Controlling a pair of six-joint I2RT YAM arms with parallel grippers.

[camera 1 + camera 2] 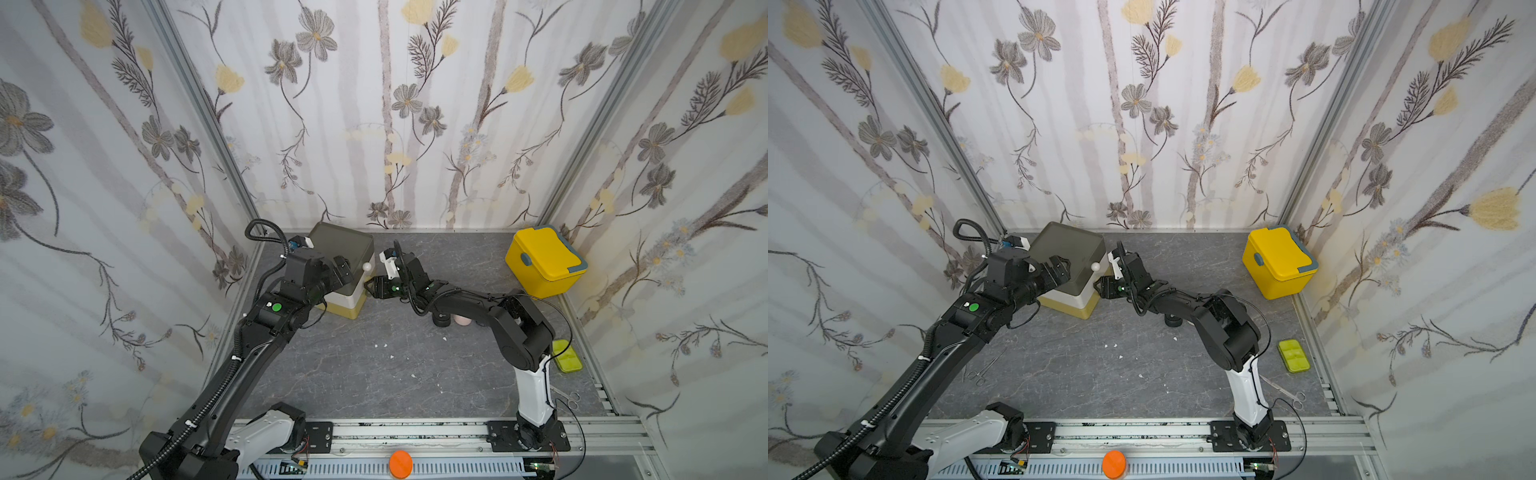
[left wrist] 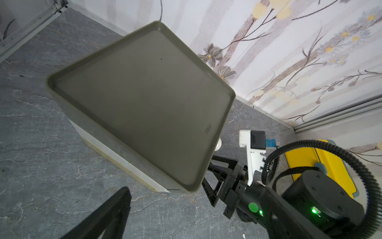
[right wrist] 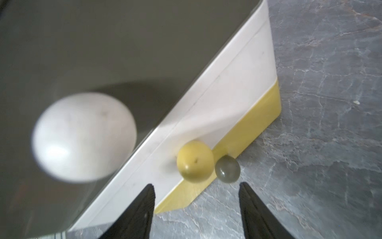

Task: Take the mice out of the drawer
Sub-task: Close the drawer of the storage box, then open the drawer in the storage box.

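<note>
The drawer (image 1: 345, 249) (image 1: 1069, 249) stands at the back left of the table: olive-grey top, white middle, mustard-yellow bottom. The wrist view shows its ball knobs: white (image 3: 82, 136), yellow (image 3: 195, 161) and olive (image 3: 227, 168). My right gripper (image 3: 196, 184) (image 1: 368, 286) is open just in front of the lower knobs, nothing between its fingers. My left gripper (image 1: 343, 266) hangs open over the drawer's near-left top edge; both fingers show in its wrist view. A pale pink mouse (image 1: 462, 320) and a black mouse (image 1: 440, 320) lie on the table, partly hidden under my right arm.
A bright yellow lidded box (image 1: 544, 259) sits at the back right. A green pill case (image 1: 566, 356) and scissors (image 1: 567, 395) lie near the right arm's base, and forceps (image 1: 980, 370) by the left arm. Walls close in on three sides.
</note>
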